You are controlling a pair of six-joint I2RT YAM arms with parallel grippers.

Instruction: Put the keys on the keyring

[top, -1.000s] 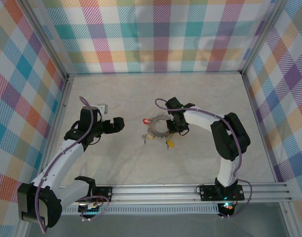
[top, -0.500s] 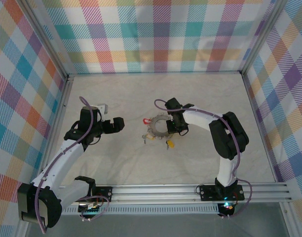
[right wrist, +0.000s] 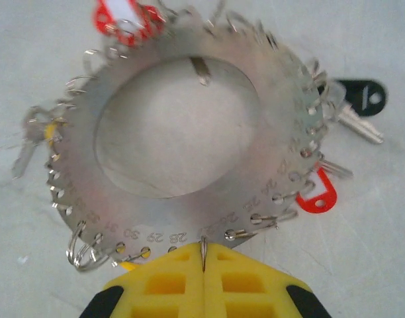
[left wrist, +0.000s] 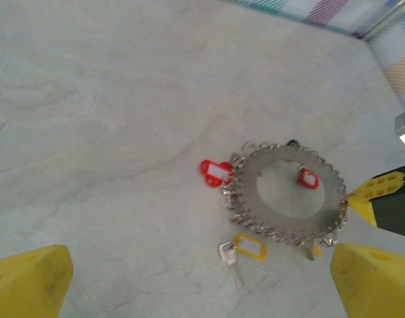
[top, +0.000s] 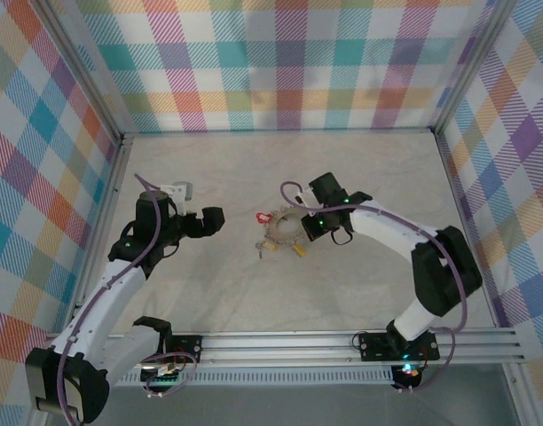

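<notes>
R gripper [right wrist: 202,264] pressed together, pinching a metal sliver [right wrist: 203,249] (prob. a key tip) at rim of keyring [right wrist: 282,132], which is held up over mid-worktop [top: 369,169], likely for threading; L gripper [top: 211,219] spread, idle, well apart.

A metal sliver [right wrist: 203,248] is largely concealed between the jaws of the right gripper [right wrist: 202,262]; identity cannot be established.

The left arm [top: 112,286] reaches up along the left edge of the tabletop [top: 254,297], and the left end effector [top: 210,221] has its fingers [left wrist: 30,278] spread wide. The right arm [top: 397,232] curves from the near edge to the middle, where the right end effector [top: 313,227] is pinched tight.
</notes>
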